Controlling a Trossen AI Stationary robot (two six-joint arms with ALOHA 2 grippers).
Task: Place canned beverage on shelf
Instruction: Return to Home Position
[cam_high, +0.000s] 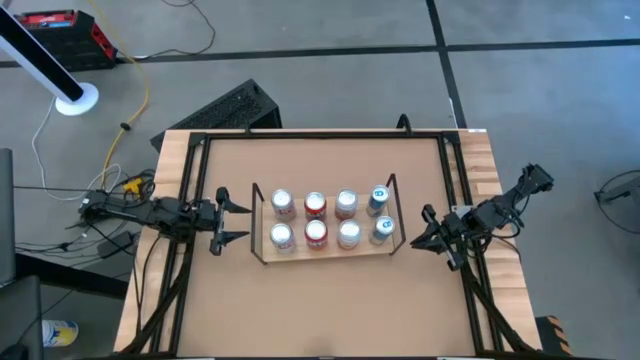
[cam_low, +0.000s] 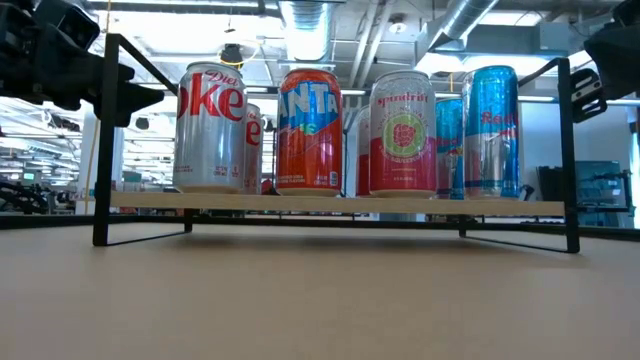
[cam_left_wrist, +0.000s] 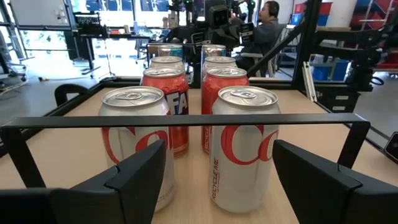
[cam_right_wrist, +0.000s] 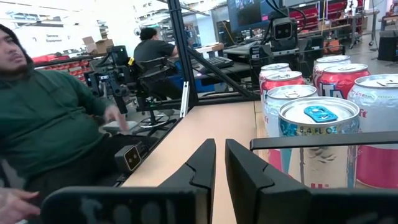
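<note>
The left jaws are released and spread wide, with nothing between the two dark fingers (cam_left_wrist: 134, 177). They sit well above the surface (cam_high: 330, 310), just off the left short end of the shelf (cam_low: 330, 204), facing its black wire upright (cam_left_wrist: 186, 120) without touching it. The right jaws are drawn almost together, with only a thin slit between their fingers (cam_right_wrist: 200, 167). They grip nothing and sit just off the shelf's right short end, also clear of it.

The shelf stands in the middle of the surface between the two arms. On its light-wood board the nearest row holds four upright cans side by side: a silver cola can (cam_low: 210, 128) at the left end, then an orange Fanta can (cam_low: 308, 130), a pink can (cam_low: 403, 135) and a tall blue can (cam_low: 490, 130) at the right end. Behind each stands a matching partner, making a back row (cam_high: 315, 205) of four, so eight cans fill the board in two straight lines.

Beyond the surface's edge, a person in a green top (cam_right_wrist: 50, 124) sits close by. Farther into the room, another person (cam_right_wrist: 152, 50) sits at a workstation.
</note>
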